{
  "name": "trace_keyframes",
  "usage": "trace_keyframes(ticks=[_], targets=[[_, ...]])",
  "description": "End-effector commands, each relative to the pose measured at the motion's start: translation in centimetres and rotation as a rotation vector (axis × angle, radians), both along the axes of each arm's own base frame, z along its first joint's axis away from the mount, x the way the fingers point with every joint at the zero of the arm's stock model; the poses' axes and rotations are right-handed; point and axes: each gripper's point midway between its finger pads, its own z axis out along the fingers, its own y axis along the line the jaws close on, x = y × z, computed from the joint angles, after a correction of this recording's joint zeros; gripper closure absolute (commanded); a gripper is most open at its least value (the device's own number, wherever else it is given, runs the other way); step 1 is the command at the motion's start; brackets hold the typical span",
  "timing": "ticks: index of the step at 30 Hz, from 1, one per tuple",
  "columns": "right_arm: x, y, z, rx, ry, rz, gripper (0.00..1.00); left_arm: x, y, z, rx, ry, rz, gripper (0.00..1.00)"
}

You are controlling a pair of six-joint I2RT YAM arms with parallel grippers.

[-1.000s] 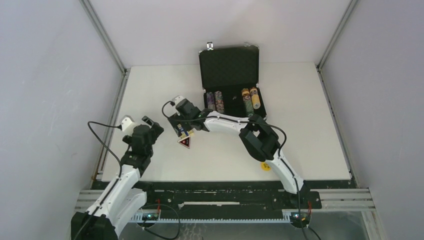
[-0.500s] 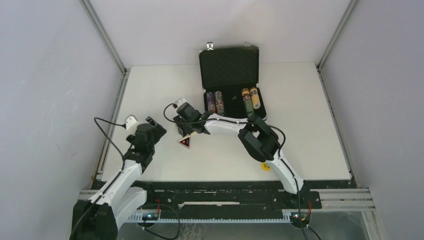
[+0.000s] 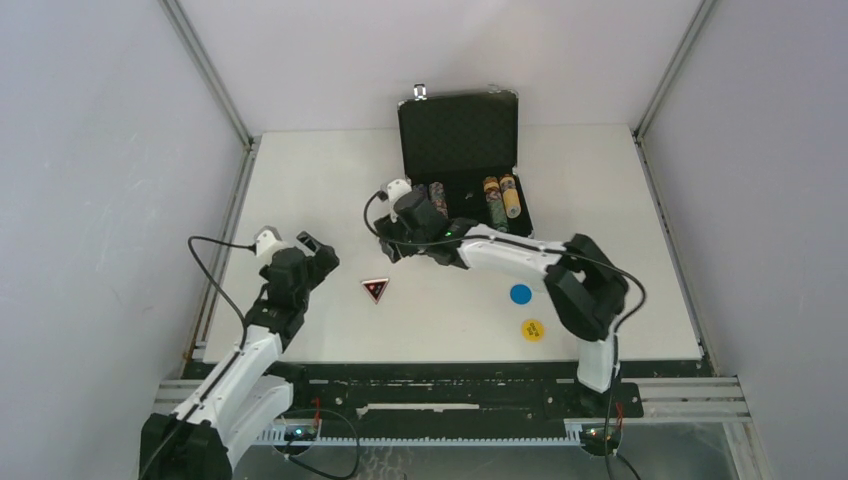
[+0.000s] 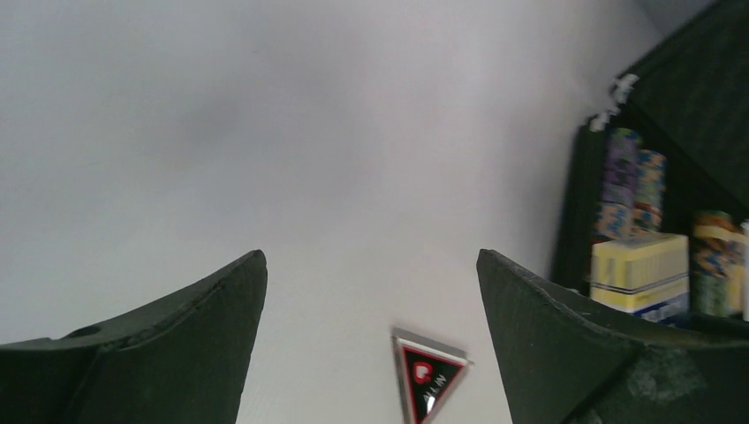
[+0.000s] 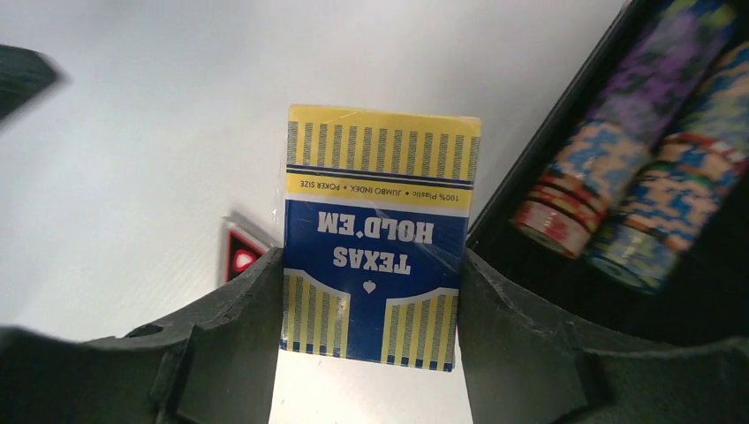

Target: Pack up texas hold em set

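Jaws of the left gripper (image 4: 371,254) stand apart; one red triangular token (image 3: 375,289) right of it; right gripper (image 5: 369,256) clamps the single card deck (image 5: 380,177) beside the open briefcase (image 3: 458,135) holding four chip rows (image 3: 510,197); one blue token (image 3: 519,293), one yellow token (image 3: 532,329) farther right.

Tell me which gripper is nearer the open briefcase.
Right. The right gripper, clamping the card deck, sits at the front left corner of the briefcase, beside the chip rows. The left gripper hangs open well to the left, beyond the red triangular token.
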Motion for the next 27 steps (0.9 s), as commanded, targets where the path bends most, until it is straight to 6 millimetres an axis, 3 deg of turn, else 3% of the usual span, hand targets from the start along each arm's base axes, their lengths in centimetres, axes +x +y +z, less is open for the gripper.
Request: trace_keyframes(ticks=[1, 5, 7, 10, 14, 18, 23, 27], targets=[[-1.1, 0.9, 10.9, 0.200, -0.199, 0.103, 0.65, 2.0, -4.5, 6.2, -0.170, -0.175, -0.165, 0.09], [-3.5, -1.3, 12.3, 0.174, -0.228, 0.143, 0.65, 2.4, -11.0, 11.7, -0.423, -0.228, -0.440, 0.09], [-4.7, -2.5, 12.9, 0.162, -0.258, 0.166, 0.65, 2.1, -13.0, 14.4, -0.527, -0.259, -0.530, 0.10], [-6.2, -4.4, 13.4, 0.170, -0.271, 0.174, 0.66, 1.7, -13.8, 17.4, -0.556, -0.308, -0.590, 0.11], [-8.1, -6.2, 13.9, 0.195, -0.281, 0.210, 0.66, 0.3, -14.6, 19.9, -0.557, -0.322, -0.675, 0.16], [-9.7, -6.9, 15.3, 0.230, -0.313, 0.242, 0.64, -1.8, -16.5, 19.6, -0.590, -0.263, -0.798, 0.28], [-11.0, -7.2, 16.6, 0.250, -0.336, 0.281, 0.62, -4.6, -19.4, 17.9, -0.627, -0.163, -0.943, 0.30], [-11.7, -7.2, 16.8, 0.252, -0.339, 0.307, 0.64, -5.5, -21.6, 17.0, -0.641, -0.112, -1.016, 0.31]])
